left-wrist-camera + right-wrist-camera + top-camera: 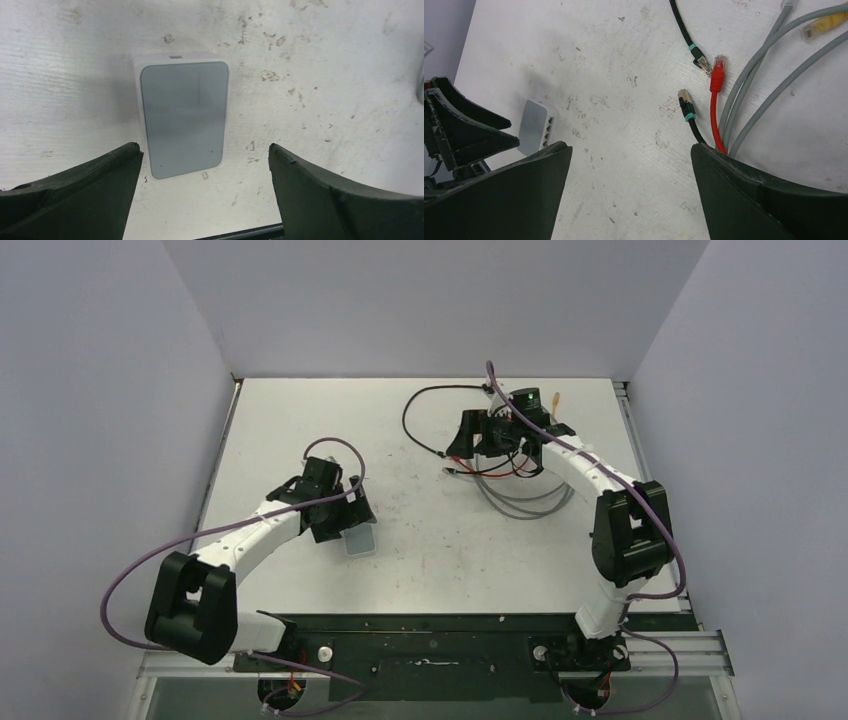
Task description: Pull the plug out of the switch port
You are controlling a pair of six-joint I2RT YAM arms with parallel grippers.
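1. The left gripper (202,148) stands wide and holds nothing. Its two dark fingers frame the near end of the switch (182,117) in the wrist view. Whether one finger brushes the box's corner cannot be told.
2. The right gripper (630,147) is also spread wide and empty. It hangs over the bare, scuffed table (624,60), with loose cable ends close beside one finger.
3. The switch lies flat on the left half of the table, well apart from the cable bundle. The right wrist view shows its row of sockets (550,131) on the edge facing the cables, and every socket looks vacant.
4. Nearest the right gripper lie a black plug with a teal band (685,101) and a red plug (719,67).
5. Farther out are a second black plug (702,61), the grey cables (764,80) and a yellow plug (824,25). Nothing shows which of these plugs belonged in the switch.
6. By the look of it the plug is out of its port, so the step in hand is letting go and clearing away.
7. To do that well, each arm should rise straight up before it swings aside. That way the left fingers should not knock the switch askew. The right finger should also avoid snagging the red and black leads, which pass out of sight behind it.
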